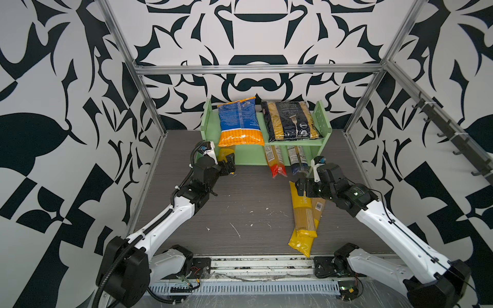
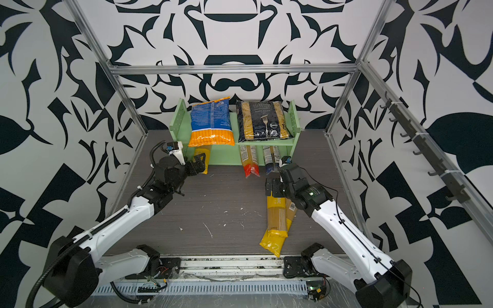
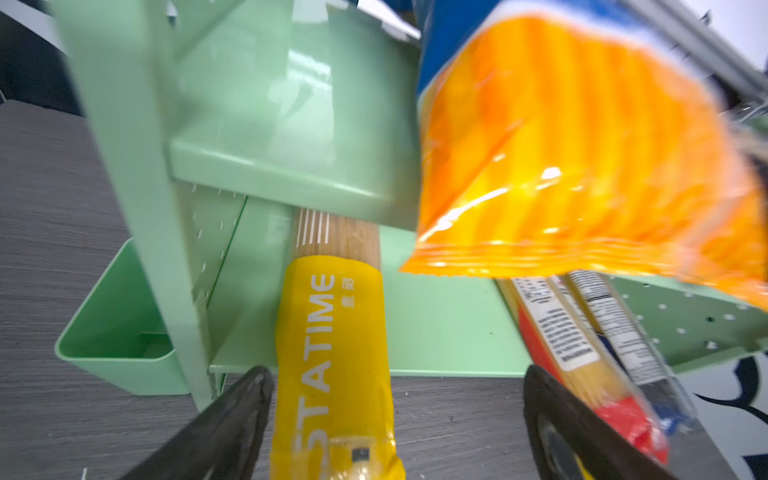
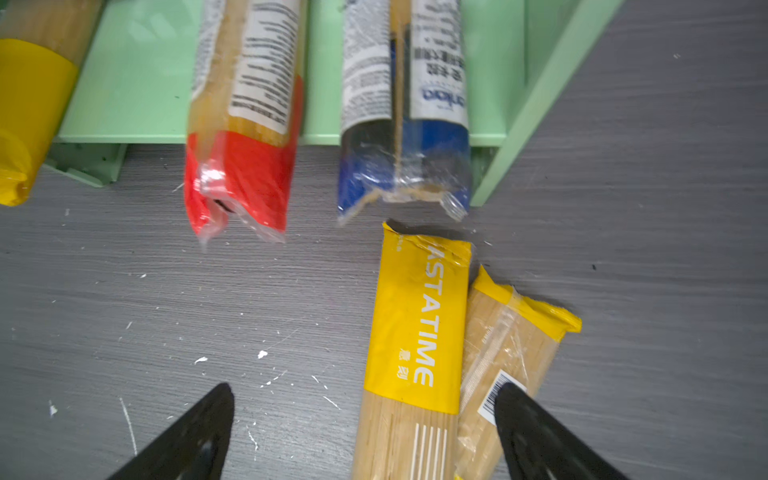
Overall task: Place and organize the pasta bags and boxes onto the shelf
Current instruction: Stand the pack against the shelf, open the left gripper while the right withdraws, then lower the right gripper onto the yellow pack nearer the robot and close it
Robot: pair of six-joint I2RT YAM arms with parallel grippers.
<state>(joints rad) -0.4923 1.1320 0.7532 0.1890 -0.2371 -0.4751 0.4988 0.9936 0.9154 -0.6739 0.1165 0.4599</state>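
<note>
Nearest, on the dark grey wood-grain table point(image 1: 240, 208): two long narrow spaghetti packs not yet shelved. They are a yellow-sleeved pack point(image 4: 415, 324) and a tan pack with barcode label point(image 4: 511, 332), the first lying partly across the second, with crinkly clear film over stiff straight strands. The right gripper point(image 4: 363, 392) hovers over their far ends, jaws spread wide, holding nothing.

Further in, the left gripper point(image 3: 397, 374) sits at the lower tier's left end. Its jaws are open either side of a third yellow spaghetti pack point(image 3: 332, 332), not clamping it. That pack lies on the lower tier, its end sticking out past the front edge. So do the red-ended pack point(image 1: 276, 164) and blue-ended pack point(image 1: 297, 162) to its right.

Farthest, on the top tier of the smooth pale green shelf point(image 1: 322, 117) with hole-dotted side panels: a glossy, puffy blue-orange bag point(image 1: 238, 122) and a black penne bag with fork picture point(image 1: 290, 121), side by side.

Tally, as I read it: five of seven placed, two left. The lower packs likely want pushing in.
</note>
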